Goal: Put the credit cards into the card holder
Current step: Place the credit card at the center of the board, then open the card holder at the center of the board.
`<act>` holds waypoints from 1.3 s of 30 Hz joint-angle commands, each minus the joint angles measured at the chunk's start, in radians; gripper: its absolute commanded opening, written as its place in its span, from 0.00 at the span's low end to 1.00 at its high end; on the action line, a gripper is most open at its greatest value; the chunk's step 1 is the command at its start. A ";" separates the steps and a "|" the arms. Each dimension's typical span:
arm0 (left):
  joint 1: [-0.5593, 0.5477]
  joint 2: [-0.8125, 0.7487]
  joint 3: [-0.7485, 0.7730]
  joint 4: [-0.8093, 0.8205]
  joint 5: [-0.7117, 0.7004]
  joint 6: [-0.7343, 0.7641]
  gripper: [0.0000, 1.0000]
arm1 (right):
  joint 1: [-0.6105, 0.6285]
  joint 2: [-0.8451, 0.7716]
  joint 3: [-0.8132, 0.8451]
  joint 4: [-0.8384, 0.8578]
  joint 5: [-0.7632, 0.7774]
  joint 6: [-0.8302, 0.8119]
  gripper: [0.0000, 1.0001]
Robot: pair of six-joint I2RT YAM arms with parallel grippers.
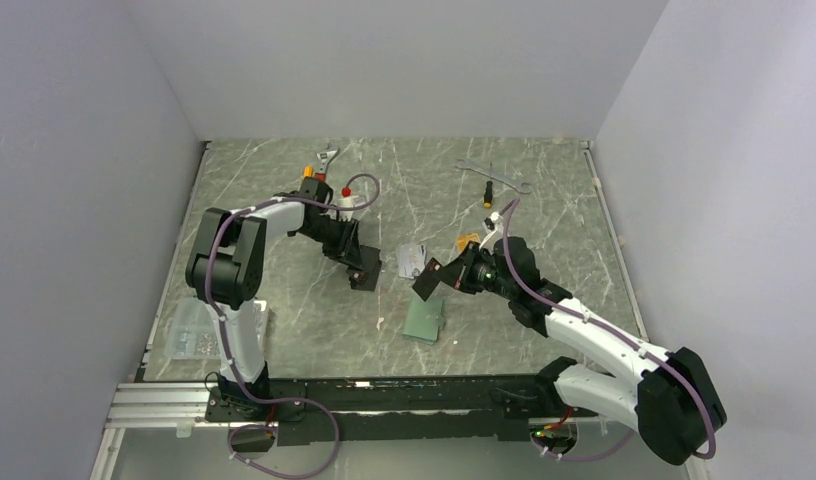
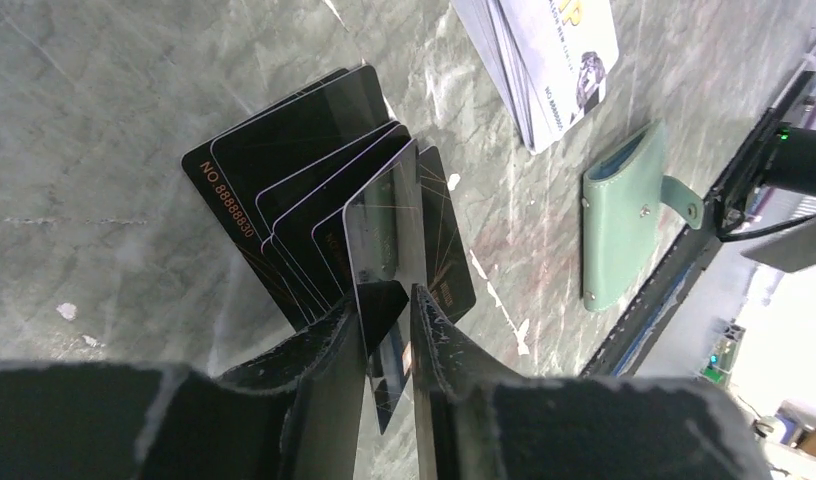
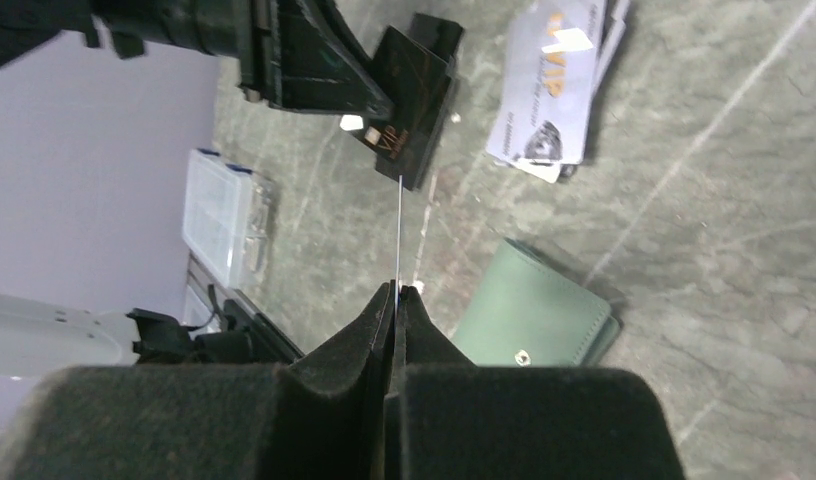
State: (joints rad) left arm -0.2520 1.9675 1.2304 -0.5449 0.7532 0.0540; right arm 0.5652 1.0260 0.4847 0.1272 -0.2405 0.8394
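Right wrist: my right pincer (image 3: 395, 292) clamps one black card (image 1: 430, 279). My left pincer (image 2: 387, 298) stands parted around fanned cards (image 2: 314, 140).

Black card (image 2: 224, 190) reads "NO.8888830"; silver card (image 3: 549, 90) reads "VIP".

Table (image 1: 284, 310) under my arms: grey-green, marbled. On it I note the folded card holder (image 1: 424, 322) nearest my bases, silver-grey cards (image 1: 411, 260) stacked just beyond, black cards (image 1: 364, 270) fanned to their left, and orange cards (image 1: 469, 240) to their right. On the far side are one wrench (image 1: 327, 158), a second wrench (image 1: 509, 181) and a screwdriver (image 1: 488, 192). There is a clear box (image 1: 189, 330) at the left edge.
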 commanded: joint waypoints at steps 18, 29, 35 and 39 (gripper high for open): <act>-0.073 -0.358 0.101 -0.207 -0.385 0.145 0.96 | 0.100 0.029 0.191 -0.600 0.231 -0.082 0.00; -0.074 -0.501 0.153 -0.351 -0.297 0.289 0.94 | 0.099 0.064 0.152 -0.660 0.268 -0.061 0.00; -0.254 -0.606 0.200 -0.361 -0.546 0.382 0.99 | 0.099 0.052 0.104 -0.629 0.270 -0.050 0.00; -0.298 -0.621 0.203 -0.399 -0.720 0.427 0.99 | 0.098 0.066 0.081 -0.598 0.278 -0.049 0.00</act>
State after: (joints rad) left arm -0.5133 1.4109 1.3834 -0.9054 0.2432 0.4057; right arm 0.6609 1.0901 0.5964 -0.4923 0.0174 0.7815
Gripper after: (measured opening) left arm 0.994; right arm 0.009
